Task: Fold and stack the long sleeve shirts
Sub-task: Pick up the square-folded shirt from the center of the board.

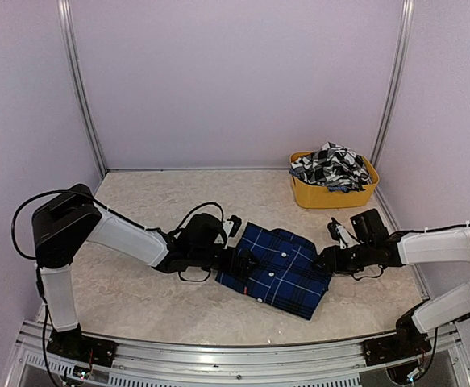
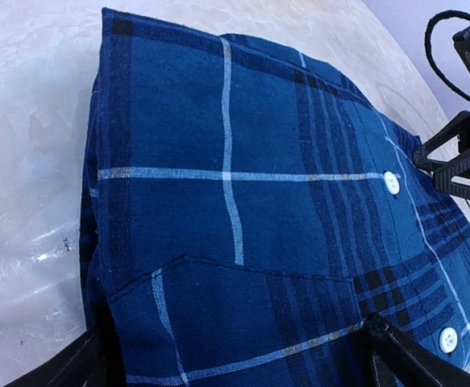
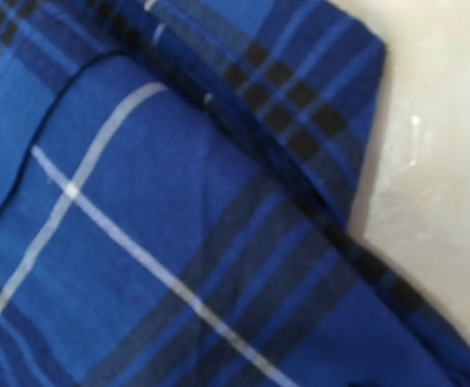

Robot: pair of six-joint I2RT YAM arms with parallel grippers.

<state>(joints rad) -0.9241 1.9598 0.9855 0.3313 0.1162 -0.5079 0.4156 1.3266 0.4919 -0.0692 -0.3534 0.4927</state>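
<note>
Squaring the folded royal-blue plaid cloth shirt probably needs even pushes from both sides; left gripper spread open, right gripper partly open

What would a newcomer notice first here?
A folded blue plaid shirt lies in the middle of the table, the left pincer at its left edge and the right pincer at its right edge. At the far right, a yellow tub holds a crumpled black-and-white checked shirt.

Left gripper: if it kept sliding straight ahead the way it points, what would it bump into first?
The blue plaid shirt: the left gripper sits right at its edge, open. Beyond the shirt, roughly in line, is the right gripper, though depth is hard to judge.
</note>
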